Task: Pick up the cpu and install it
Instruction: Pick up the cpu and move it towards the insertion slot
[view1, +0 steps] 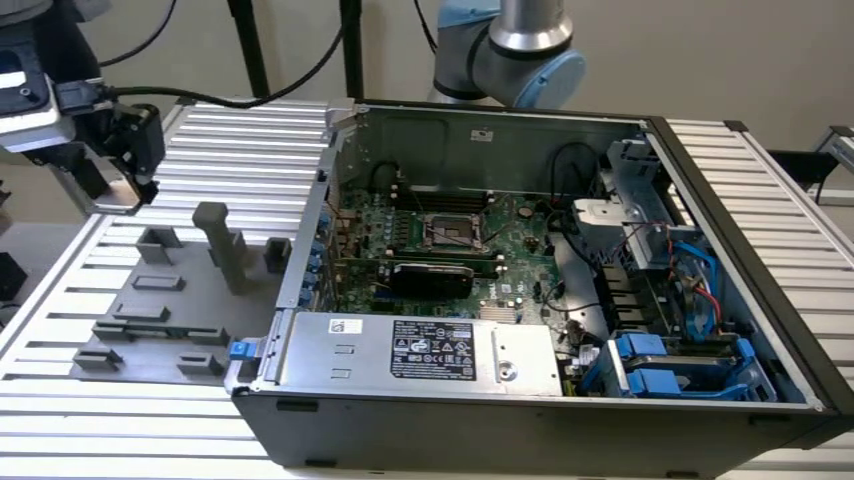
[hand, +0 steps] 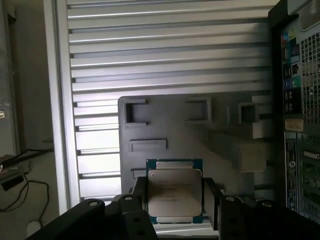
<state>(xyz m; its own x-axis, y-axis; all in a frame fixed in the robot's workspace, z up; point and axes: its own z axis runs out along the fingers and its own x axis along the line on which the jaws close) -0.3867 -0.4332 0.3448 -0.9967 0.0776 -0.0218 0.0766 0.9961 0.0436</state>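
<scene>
The cpu (hand: 174, 195) is gripped by two opposite edges between the closed-in fingers of the hand (hand: 175, 184). It is held above the grey fixture plate (view1: 134, 300) on the counter (view1: 254, 135), well apart from the socket (view1: 451, 232) in the open computer case (view1: 534, 130). The carry is judged best done with the chip level and the squeeze even, so that no tilt or slip is allowed.

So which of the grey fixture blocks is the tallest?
The narrow upright post on the fixture plate, on the side towards the computer case; it towers over the low, squat blocks around it.
</scene>
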